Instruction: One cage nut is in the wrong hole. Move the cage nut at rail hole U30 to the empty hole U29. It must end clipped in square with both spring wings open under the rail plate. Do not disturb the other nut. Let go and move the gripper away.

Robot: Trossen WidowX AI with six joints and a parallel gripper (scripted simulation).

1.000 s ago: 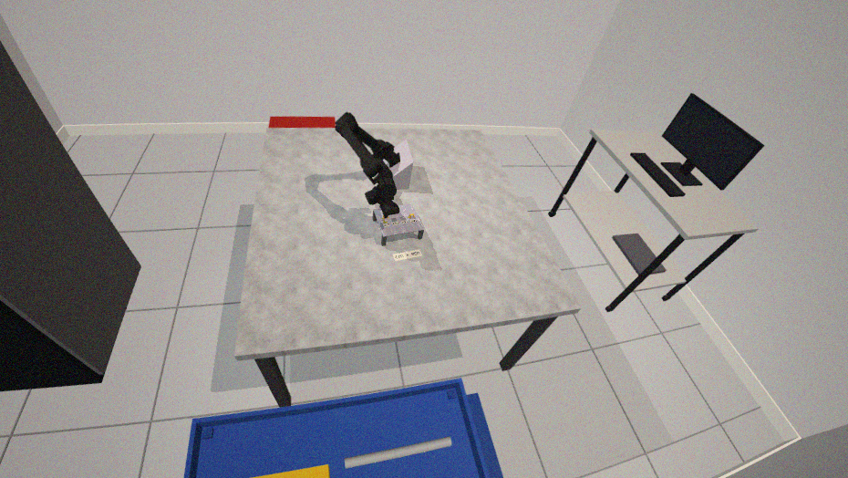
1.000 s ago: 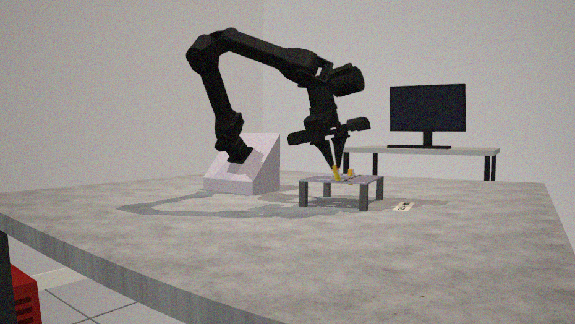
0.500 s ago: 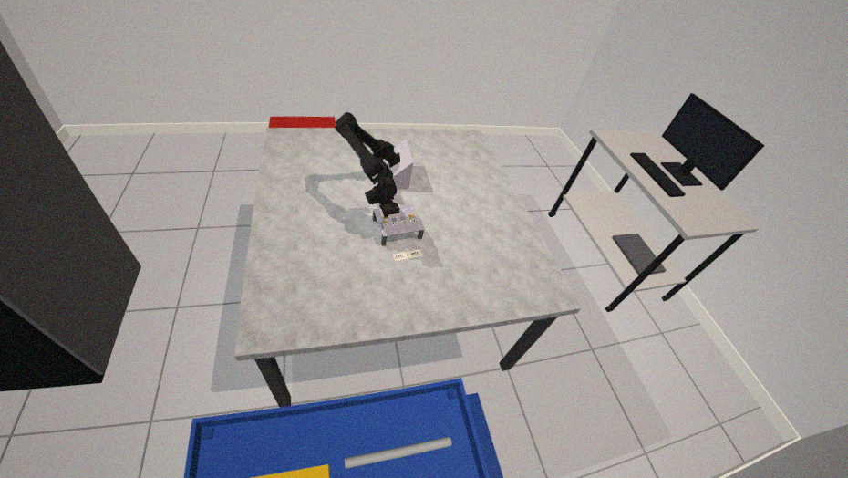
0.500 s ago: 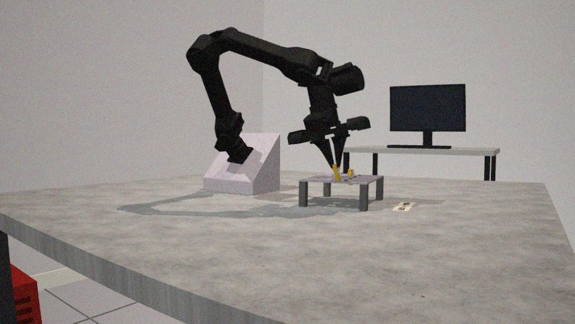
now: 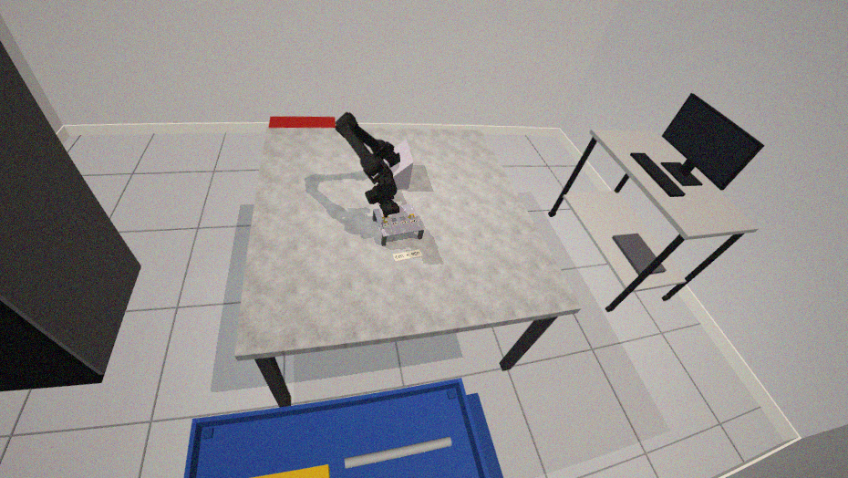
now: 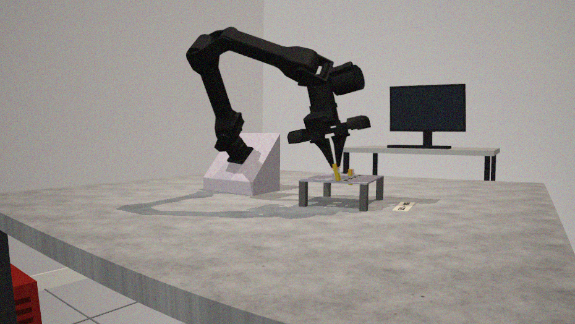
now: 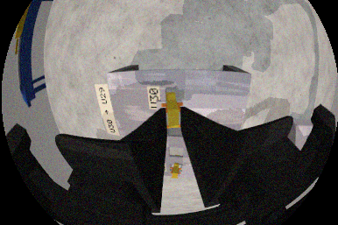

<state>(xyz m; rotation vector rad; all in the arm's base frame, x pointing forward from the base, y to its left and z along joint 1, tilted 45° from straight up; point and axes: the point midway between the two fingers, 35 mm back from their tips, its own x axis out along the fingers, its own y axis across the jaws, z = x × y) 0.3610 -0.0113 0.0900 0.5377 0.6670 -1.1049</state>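
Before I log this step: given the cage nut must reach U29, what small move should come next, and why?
Probably a short, straight lift: the tool is shut on the yellow nut, which appears tilted and low at the rail plate, beside the U30 label.
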